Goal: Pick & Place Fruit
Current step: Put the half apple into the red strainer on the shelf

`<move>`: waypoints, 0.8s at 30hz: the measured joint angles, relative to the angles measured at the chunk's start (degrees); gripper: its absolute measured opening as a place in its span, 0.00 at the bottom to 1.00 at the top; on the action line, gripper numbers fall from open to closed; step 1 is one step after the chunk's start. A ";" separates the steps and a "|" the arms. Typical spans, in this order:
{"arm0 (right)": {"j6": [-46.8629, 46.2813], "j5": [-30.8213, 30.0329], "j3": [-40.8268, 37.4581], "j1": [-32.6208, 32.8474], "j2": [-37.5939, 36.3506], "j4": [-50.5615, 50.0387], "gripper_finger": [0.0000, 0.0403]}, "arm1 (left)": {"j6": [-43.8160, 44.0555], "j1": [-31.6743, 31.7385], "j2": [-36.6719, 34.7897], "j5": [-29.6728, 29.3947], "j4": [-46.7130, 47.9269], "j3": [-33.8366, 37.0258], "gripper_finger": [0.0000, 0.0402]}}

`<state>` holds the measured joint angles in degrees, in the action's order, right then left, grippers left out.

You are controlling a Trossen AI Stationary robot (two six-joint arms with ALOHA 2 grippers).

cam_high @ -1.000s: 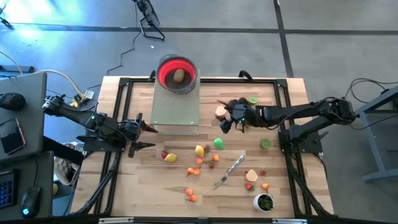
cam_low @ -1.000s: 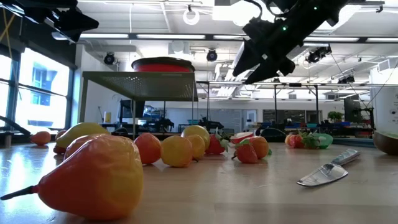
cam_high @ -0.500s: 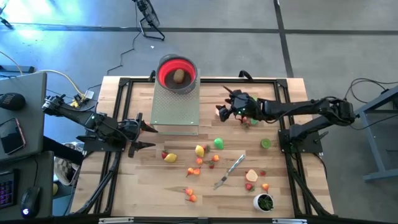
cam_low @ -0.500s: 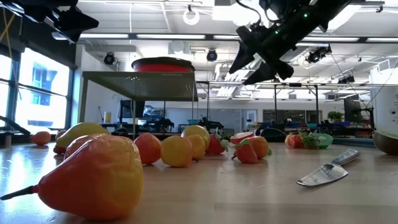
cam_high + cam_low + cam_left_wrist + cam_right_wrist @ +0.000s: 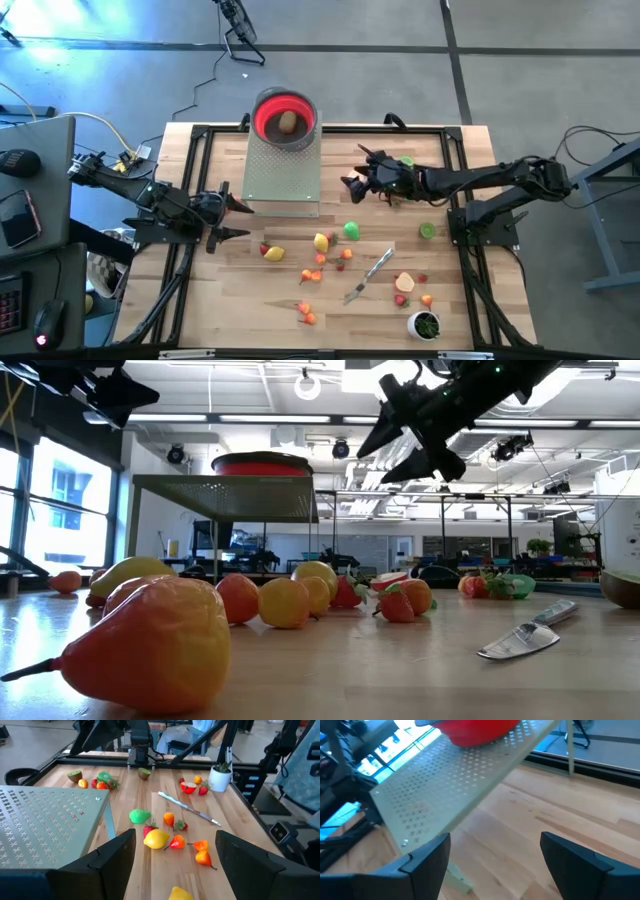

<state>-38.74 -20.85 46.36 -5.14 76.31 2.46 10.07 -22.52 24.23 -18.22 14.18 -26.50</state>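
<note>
Both pincers stand apart and empty. Most fruit (image 5: 321, 241) lies scattered mid-bench; one piece sits in the red bowl (image 5: 285, 115). Right pincer (image 5: 355, 172) hovers beside the perforated shelf (image 5: 282, 170) and could clip its edge; left pincer (image 5: 226, 218) waits left.

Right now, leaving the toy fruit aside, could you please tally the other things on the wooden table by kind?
Round red bowl: 1
Perforated grey metal stand: 1
Silver knife: 1
Small white cup with green contents: 1
Total: 4
</note>
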 joint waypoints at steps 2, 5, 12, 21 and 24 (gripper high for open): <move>0.00 0.03 0.65 0.53 0.00 -0.21 0.75 | 1.07 0.00 0.00 0.00 -0.68 0.00 0.66; 1.77 0.01 2.69 1.25 0.02 -1.06 0.75 | 1.19 0.00 0.00 0.00 -0.81 0.00 0.66; 9.61 0.12 8.35 2.03 1.86 -7.10 0.75 | 1.17 0.00 0.00 0.00 -0.74 0.00 0.66; 17.84 -0.04 10.46 -4.19 8.15 -14.64 0.75 | 1.17 0.00 0.02 -0.02 -0.64 0.00 0.66; 19.39 0.28 10.48 -5.97 11.16 -14.58 0.75 | 1.17 0.00 0.02 -0.02 -0.64 0.00 0.66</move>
<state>-19.35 -20.57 56.84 -11.11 87.47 -12.12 11.25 -22.52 24.25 -18.23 13.55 -26.50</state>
